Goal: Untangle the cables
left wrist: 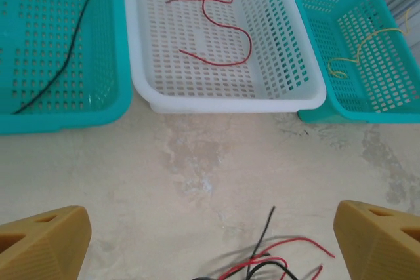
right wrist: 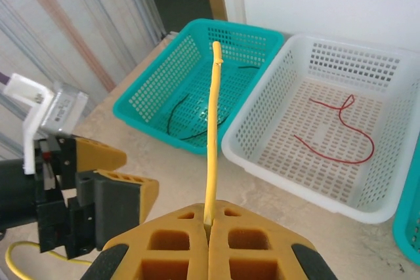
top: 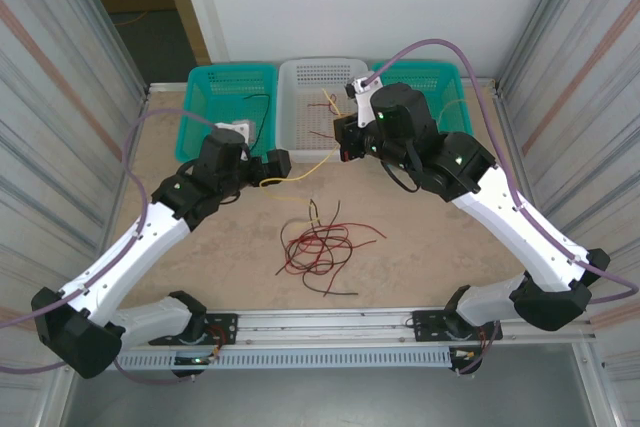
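The right gripper (right wrist: 209, 224) pinches a thin yellow flexible wire (right wrist: 211, 129); the left gripper (left wrist: 211, 240) gapes, tangled red-and-black wires (left wrist: 266, 268) on the table below it.

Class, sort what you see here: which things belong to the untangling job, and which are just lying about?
Job: red and black cable tangle; yellow cable in the right gripper; red cable in the white basket; black cable in a teal basket.
Just lying about: lilac arm cables; metal rail.
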